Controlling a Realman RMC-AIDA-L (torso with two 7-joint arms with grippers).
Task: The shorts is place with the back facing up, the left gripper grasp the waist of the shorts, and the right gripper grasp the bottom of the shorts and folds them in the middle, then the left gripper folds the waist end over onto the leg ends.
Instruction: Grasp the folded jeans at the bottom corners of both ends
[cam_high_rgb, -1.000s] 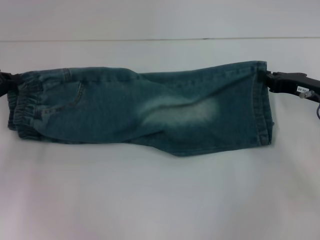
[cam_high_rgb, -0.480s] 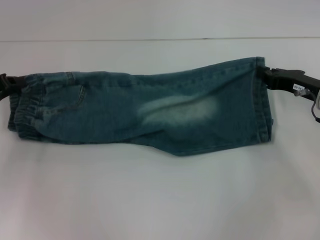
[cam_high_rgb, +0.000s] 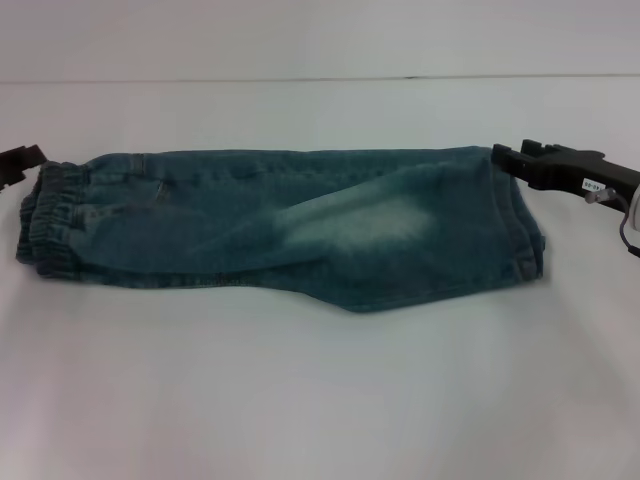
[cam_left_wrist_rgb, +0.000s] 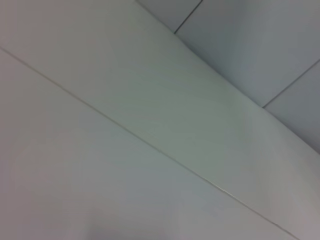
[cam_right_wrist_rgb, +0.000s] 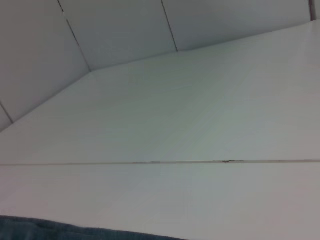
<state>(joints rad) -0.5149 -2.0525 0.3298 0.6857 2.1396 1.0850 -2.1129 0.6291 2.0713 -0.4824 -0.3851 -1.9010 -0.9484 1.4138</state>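
The denim shorts (cam_high_rgb: 290, 222) lie folded lengthwise across the white table (cam_high_rgb: 320, 400), elastic waist at nine o'clock, leg hems at three. The left gripper (cam_high_rgb: 22, 160) sits just off the waistband's far corner, the right gripper (cam_high_rgb: 515, 160) beside the hem's far corner. Both grippers' jaws are partly open.

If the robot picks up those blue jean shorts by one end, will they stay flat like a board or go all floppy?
Probably floppy: the shorts lie folded lengthwise on the table with soft wrinkles, so they would likely droop. The denim looks thick, so fairly heavy for cloth. The bunched elastic waist near the left gripper may stretch when pulled.
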